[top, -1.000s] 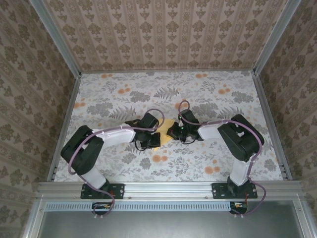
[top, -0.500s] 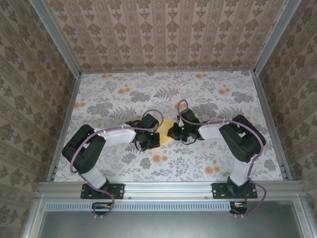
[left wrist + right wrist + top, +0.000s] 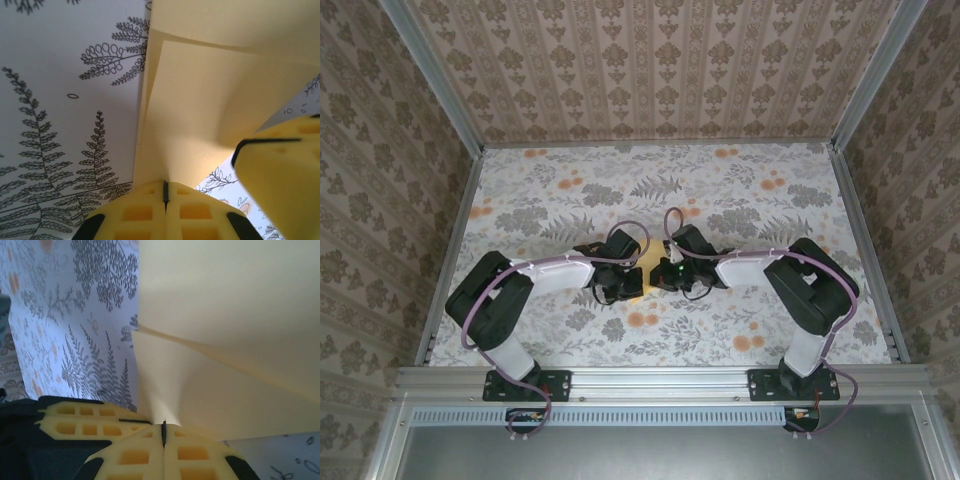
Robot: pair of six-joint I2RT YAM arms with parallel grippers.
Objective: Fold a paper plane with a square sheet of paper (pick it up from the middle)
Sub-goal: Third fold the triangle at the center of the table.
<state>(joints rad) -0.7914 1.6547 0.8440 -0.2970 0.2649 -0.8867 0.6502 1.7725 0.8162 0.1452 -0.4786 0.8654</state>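
Two sheet edges pinched: left pincer, right pincer.

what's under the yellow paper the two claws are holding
Fern-print tablecloth shows beside the yellow paper, likely continuing beneath; the patch directly under it is covered. The left claw and right claw are shut on its edge.

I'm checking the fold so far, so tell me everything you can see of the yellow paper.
The sheet of paper is thin, plain pale yellow, already folded into overlapping layers with a crease. It sits mid-table over the floral cloth, bowed, with the left gripper and right gripper each shut on an edge.
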